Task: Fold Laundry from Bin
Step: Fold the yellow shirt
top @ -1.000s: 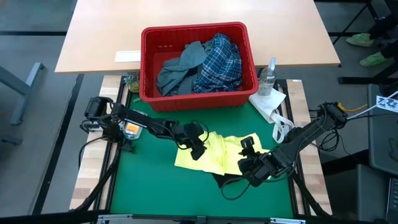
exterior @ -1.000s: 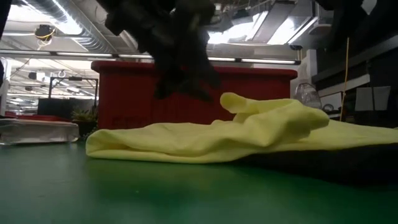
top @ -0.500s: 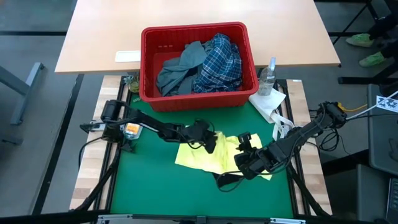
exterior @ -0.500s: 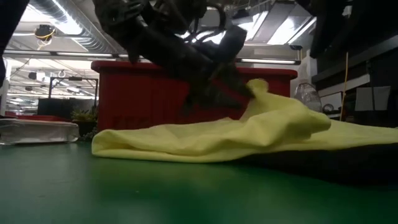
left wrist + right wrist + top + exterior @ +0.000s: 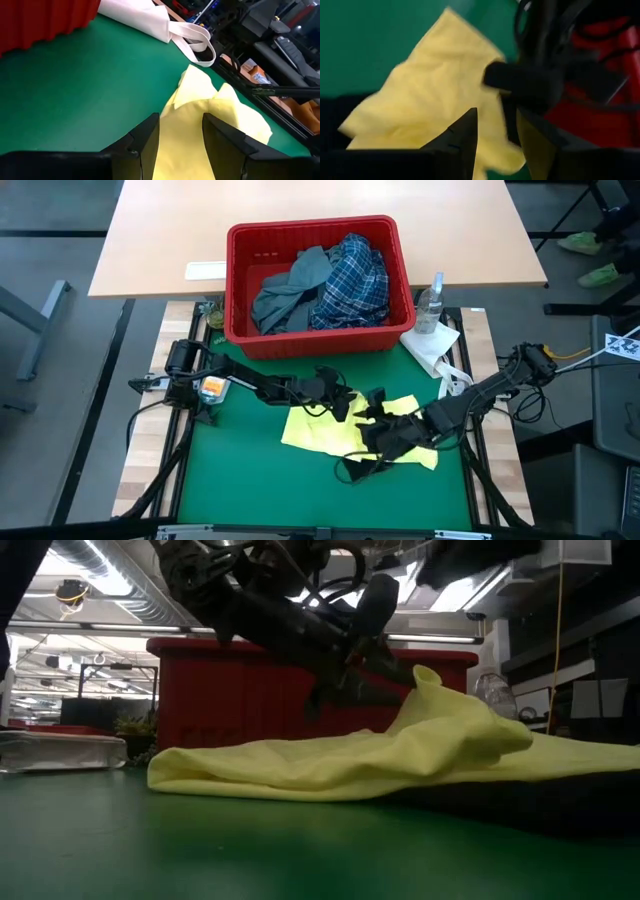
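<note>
Laundry lies in two places here: a small yellow cloth garment (image 5: 340, 427) spread on the green table mat (image 5: 250, 480), and a blue-white plaid shirt (image 5: 352, 280) beside a grey-blue garment (image 5: 290, 288) in the rectangular red plastic bin (image 5: 240, 280) behind it. From above, the yellow piece's long axis runs left to right across the mat, a dark garment (image 5: 365, 468) showing under its near right edge. Only the table-level camera shows a peak of yellow fabric (image 5: 430, 690) lifted at the left gripper (image 5: 385, 675), while the rest lies flat. The left wrist camera shows that gripper's two dark fingers (image 5: 145, 140) partly apart with yellow cloth between them; a firm pinch cannot be confirmed. The right gripper (image 5: 385, 430) hovers low over the garment's right half, its fingers (image 5: 462, 135) likewise partly apart, and whether they hold cloth cannot be told. A white cloth bag (image 5: 435, 352) with looped handles and a clear plastic bottle (image 5: 432, 302) stand right of the bin.
</note>
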Controlling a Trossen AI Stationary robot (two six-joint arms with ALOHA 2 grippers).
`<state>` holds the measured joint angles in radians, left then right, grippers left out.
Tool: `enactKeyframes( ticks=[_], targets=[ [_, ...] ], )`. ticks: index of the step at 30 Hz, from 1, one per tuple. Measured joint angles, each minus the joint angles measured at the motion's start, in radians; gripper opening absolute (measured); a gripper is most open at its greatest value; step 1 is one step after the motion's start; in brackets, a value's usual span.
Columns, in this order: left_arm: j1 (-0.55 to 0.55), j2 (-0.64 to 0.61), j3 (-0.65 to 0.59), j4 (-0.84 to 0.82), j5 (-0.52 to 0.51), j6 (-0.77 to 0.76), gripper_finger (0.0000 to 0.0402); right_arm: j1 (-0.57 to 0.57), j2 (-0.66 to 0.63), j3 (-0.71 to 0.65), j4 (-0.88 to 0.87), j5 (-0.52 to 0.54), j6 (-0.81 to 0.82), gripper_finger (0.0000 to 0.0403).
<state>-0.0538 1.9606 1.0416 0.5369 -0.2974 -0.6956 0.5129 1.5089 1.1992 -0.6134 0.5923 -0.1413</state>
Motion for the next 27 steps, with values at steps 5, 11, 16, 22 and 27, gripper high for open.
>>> enactKeyframes(
  ticks=[5, 11, 16, 22, 27],
  targets=[
    [0.0, 0.0, -0.001, -0.006, 0.0, 0.032, 0.0143, -0.054, 0.015, 0.0, 0.09, -0.037, -0.051, 0.0136],
    [0.001, 0.001, -0.003, -0.034, 0.0, 0.104, 0.0143, -0.068, 0.074, 0.0, 0.121, -0.057, -0.052, 0.0136],
    [0.001, 0.002, -0.003, -0.049, -0.005, 0.144, 0.0143, -0.066, 0.117, 0.002, 0.125, -0.054, -0.053, 0.0136],
    [0.001, 0.002, -0.002, -0.034, 0.001, 0.151, 0.0143, -0.039, 0.11, 0.0, 0.113, -0.057, -0.053, 0.0136],
    [-0.003, -0.002, 0.002, -0.006, 0.012, 0.099, 0.0143, 0.006, 0.031, -0.003, 0.107, -0.04, -0.051, 0.0136]
  ],
)
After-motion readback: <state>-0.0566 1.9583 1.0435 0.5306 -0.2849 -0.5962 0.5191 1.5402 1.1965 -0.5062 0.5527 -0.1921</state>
